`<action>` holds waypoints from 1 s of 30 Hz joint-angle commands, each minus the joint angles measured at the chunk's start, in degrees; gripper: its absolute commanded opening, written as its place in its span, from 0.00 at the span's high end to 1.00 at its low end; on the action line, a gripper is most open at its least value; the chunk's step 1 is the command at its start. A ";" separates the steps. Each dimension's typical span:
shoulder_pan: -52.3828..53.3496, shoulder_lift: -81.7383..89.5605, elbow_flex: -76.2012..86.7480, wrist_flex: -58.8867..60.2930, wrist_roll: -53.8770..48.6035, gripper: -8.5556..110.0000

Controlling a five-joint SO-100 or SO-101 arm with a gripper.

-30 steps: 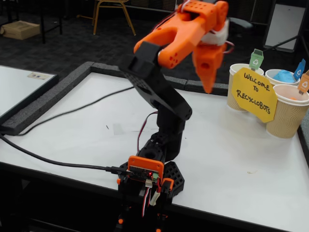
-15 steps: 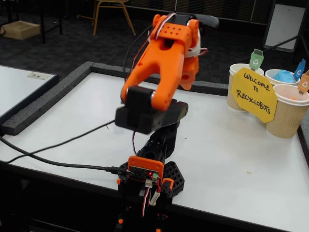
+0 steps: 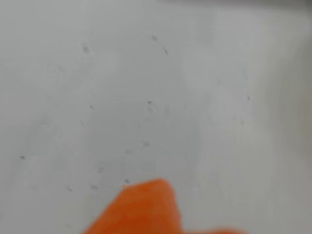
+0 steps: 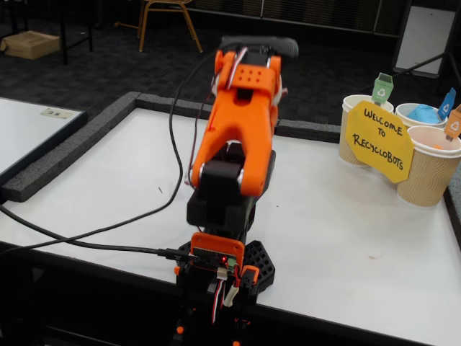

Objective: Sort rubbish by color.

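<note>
Now the arm (image 4: 234,155) stands folded over its base at mid-table; the gripper is hidden behind it in the fixed view. Wrist view: one orange fingertip (image 3: 141,207) at 6 o'clock, blurred, over bare white table (image 3: 146,87); released or clenched, cannot tell. Light blue wad (image 4: 425,114) sits inside the middle paper cup (image 4: 403,112), at 3 o'clock from the arm, well apart. Green wad not visible; a bit of orange shows inside the front right cup.

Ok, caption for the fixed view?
Orange arm folded over white table; three beige paper cups at right, light blue wad inside one.
</note>
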 commanded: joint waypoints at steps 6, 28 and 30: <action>9.05 10.28 6.33 -3.96 9.58 0.93; 7.82 11.16 18.11 -8.09 17.14 0.93; 7.03 11.16 18.11 -8.09 17.14 0.93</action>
